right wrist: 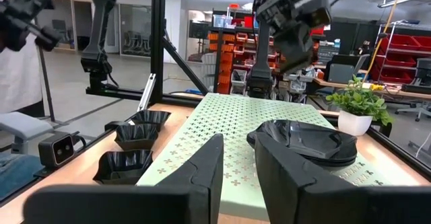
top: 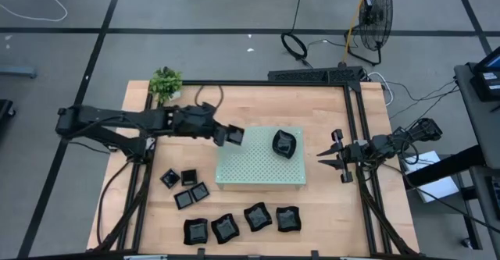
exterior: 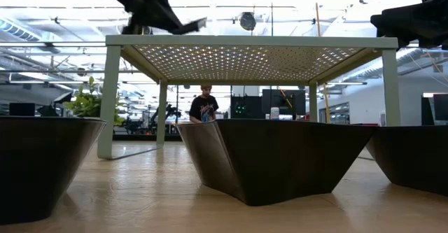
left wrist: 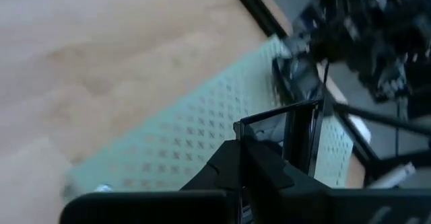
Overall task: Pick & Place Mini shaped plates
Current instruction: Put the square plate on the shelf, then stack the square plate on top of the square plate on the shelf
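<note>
My left gripper hovers over the left end of the pale green perforated board and is shut on a tiny square black plate. A rounded black plate lies on the board's far right part; it also shows in the right wrist view. My right gripper waits open just off the board's right edge, touching nothing. Several more black plates rest on the table: tiny squares left of the board and wavy-edged ones near the front edge. My left gripper pinches the tiny square plate between its two fingers by one edge. The fingers reach in from the table's left, slanting slightly down. The plate is lifted clear above the board and sticks out beyond the fingertips, tilted.
A small potted plant stands at the table's far left corner. A black frame runs around the table edges. The board stands raised on legs. A person is in the room behind the table.
</note>
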Motion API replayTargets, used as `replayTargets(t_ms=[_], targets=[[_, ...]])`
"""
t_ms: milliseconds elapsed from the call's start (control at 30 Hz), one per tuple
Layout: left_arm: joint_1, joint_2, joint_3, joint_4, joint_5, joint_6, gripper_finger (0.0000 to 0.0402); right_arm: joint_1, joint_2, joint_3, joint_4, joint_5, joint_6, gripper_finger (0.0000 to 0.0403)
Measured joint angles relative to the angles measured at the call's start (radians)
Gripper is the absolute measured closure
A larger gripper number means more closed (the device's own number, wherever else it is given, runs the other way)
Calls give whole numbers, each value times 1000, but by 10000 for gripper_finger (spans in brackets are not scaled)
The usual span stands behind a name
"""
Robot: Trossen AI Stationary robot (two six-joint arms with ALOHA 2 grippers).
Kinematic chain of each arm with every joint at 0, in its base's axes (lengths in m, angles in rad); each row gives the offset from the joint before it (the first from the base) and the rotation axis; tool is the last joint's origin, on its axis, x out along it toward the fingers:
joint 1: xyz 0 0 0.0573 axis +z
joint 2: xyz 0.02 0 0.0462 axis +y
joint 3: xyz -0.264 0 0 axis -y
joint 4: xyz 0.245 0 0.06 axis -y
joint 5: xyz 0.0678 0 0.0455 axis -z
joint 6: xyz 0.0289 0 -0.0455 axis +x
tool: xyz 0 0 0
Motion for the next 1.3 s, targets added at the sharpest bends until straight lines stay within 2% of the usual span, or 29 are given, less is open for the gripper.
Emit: replayTargets(t_ms=[167, 400, 600, 900, 1167, 1300], targets=[[8, 74, -1, 4, 56, 7, 397, 0, 0, 0, 0, 0, 0, 328], [8, 90, -1, -26, 55, 7, 383, 0, 0, 0, 0, 0, 0, 328], [8, 90, -1, -76, 6, 6, 396, 0, 0, 0, 0, 0, 0, 328], [8, 90, -1, -92, -12, 27, 359, 0, 0, 0, 0, 0, 0, 328], [9, 89, -1, -96, -13, 127, 359, 0, 0, 0, 0, 0, 0, 328], [12, 36, 0, -100, -3, 218, 360, 0, 0, 0, 0, 0, 0, 328]])
